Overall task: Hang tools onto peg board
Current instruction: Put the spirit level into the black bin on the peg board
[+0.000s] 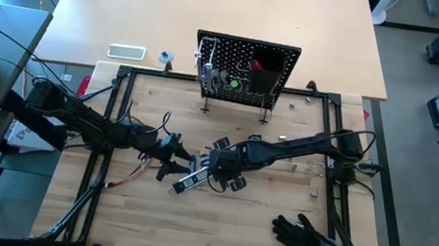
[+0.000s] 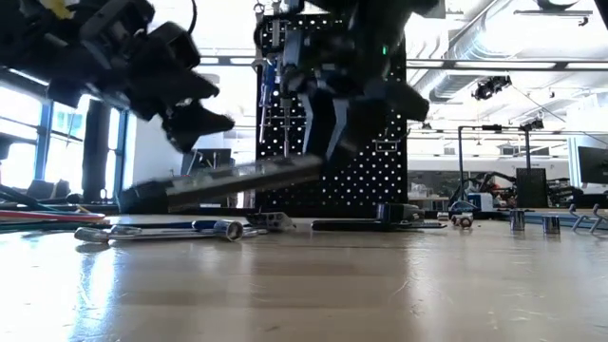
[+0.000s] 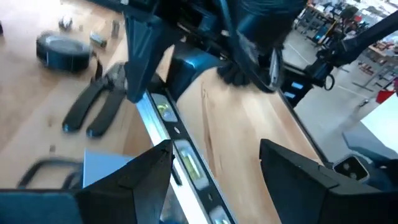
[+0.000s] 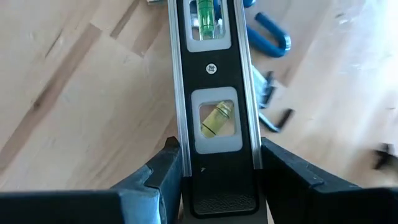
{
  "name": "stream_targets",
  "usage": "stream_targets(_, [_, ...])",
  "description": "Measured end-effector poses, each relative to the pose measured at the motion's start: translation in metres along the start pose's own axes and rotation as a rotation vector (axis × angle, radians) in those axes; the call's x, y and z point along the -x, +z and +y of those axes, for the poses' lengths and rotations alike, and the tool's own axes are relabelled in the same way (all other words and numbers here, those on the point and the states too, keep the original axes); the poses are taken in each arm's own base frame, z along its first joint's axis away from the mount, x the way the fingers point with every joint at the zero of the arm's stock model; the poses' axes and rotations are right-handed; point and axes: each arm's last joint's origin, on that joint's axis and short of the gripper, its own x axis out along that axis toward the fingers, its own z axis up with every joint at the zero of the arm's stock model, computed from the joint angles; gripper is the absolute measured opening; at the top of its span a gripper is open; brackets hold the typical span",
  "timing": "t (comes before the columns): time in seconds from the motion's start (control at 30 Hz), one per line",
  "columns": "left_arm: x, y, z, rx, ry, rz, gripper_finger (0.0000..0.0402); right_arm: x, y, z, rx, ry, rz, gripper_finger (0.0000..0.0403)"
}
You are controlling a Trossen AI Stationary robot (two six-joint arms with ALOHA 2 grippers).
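While the right gripper [image 4: 219, 171] is clamping its jaws on one end of the black-silver bar [image 1: 189, 179], a spirit level, it is lifting that tool tilted off the table [image 1: 274, 222] at centre. The left gripper [image 1: 173, 149] is waiting open-jawed just beside it at nine o'clock. This looks like the pick-up step; next, the bar likely needs carrying toward twelve o'clock to the peg board [image 1: 247, 70]. In the low view the arms are hiding the board's hooks, and wrenches [image 2: 157, 231] are lying blurred below.
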Motion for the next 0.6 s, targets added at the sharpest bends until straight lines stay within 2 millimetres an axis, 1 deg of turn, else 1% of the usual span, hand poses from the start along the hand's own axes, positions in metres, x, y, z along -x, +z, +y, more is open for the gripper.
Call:
stream_targets(0.23, [-0.008, 0.022, 0.013, 0.006, 0.030, 0.021, 0.0232, 0.029, 0.021, -0.001, 0.078, -0.088, 0.019, 0.0165])
stream_targets(0.4, [-0.013, 0.038, 0.024, 0.067, -0.059, 0.052, 0.0235, 0.048, 0.033, 0.000, 0.132, -0.159, 0.040, 0.0165])
stream_targets(0.6, [-0.024, 0.049, 0.032, 0.157, -0.143, 0.110, 0.0246, 0.063, 0.041, 0.001, 0.199, -0.248, 0.068, 0.0165])
